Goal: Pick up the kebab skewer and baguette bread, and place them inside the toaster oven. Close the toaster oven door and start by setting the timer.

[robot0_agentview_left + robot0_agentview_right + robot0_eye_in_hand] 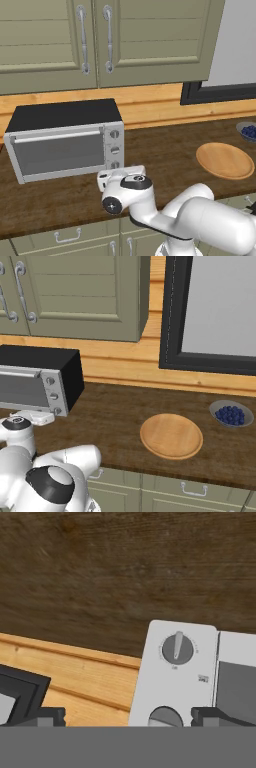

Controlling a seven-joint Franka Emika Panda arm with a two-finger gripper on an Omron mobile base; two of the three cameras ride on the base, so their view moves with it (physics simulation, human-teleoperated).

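Note:
The toaster oven [65, 135] [40, 381] stands on the counter's left side, and the toaster oven door [57, 152] is shut. My gripper [120, 174] [35, 417] hovers low, just in front of the knob column [114, 149]. In the hand view, which is rolled upside down, my gripper [129, 716] is open, its fingertips [47, 714] wide apart with nothing between them. They frame the silver knob panel [172, 672]; the lowest knob [176, 649] is in full view, with another knob [165, 717] at the bottom edge. The kebab skewer and baguette bread are out of view.
A round wooden plate [225, 160] [171, 436] lies bare on the dark wood counter to the right. A grey bowl of blueberries [231, 414] [247, 131] sits beyond it. Upper cabinets [100, 40] hang above the oven, and a dark-framed window [215, 311] is at the right.

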